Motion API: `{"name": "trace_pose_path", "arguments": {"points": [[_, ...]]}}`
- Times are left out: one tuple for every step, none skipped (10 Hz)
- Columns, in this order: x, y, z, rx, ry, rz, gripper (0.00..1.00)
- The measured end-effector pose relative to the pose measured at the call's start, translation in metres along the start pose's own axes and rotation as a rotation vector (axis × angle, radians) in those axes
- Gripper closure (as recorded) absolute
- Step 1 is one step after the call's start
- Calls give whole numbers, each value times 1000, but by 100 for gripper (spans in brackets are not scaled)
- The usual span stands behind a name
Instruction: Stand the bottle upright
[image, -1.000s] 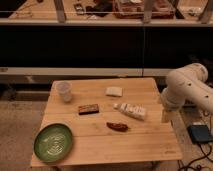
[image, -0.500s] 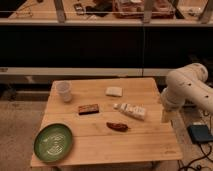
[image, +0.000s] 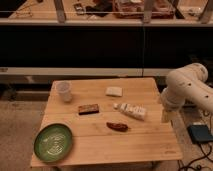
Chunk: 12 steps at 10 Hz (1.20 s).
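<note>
The small white bottle lies on its side near the right of the wooden table, cap pointing left toward the table's middle. My white arm stands off the table's right edge. The gripper hangs down beside that edge, to the right of the bottle and apart from it.
A translucent plastic cup stands at the back left. A brown block lies left of the bottle and a flat white block behind it. A dark red oblong item lies in front. A green plate sits at the front left. A dark box is on the floor at right.
</note>
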Motion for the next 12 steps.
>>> {"name": "trace_pose_path", "arguments": {"points": [[0, 0, 0, 0, 0, 0, 35], [0, 0, 0, 0, 0, 0, 35], [0, 0, 0, 0, 0, 0, 35], [0, 0, 0, 0, 0, 0, 35], [0, 0, 0, 0, 0, 0, 35], [0, 0, 0, 0, 0, 0, 35], [0, 0, 0, 0, 0, 0, 35], [0, 0, 0, 0, 0, 0, 35], [0, 0, 0, 1, 0, 1, 35], [1, -2, -1, 3, 5, 9, 35], [-3, -7, -2, 10, 17, 15, 35], [-16, -17, -5, 22, 20, 23, 35]]}}
